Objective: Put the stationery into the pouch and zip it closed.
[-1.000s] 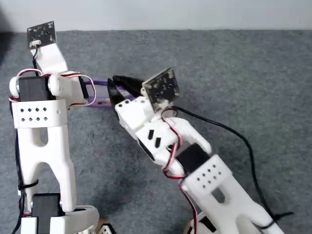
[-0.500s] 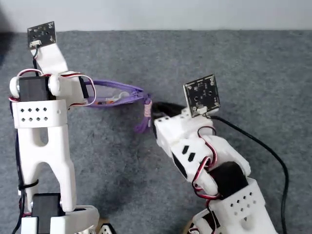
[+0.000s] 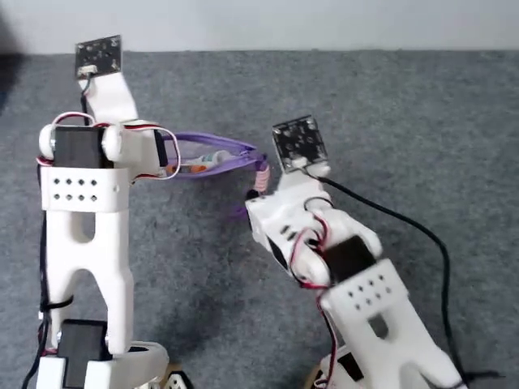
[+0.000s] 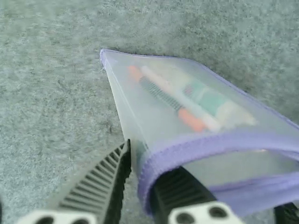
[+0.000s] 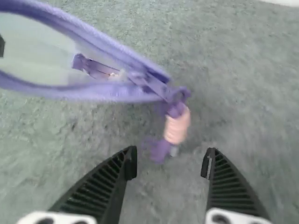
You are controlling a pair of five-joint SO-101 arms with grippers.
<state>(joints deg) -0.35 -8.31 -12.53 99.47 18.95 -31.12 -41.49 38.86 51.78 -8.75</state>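
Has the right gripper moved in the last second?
Yes. The right gripper slid rightward in the high view, farther from the table edge by the wall, jaws now open near the pouch.

No text, label, number or sign could be read. Any print on the stationery (image 4: 187,100) inside the clear pouch (image 4: 140,93) was too blurred to make out, and the markings on the circuit board (image 3: 300,144) atop an arm's wrist were too small to tell.
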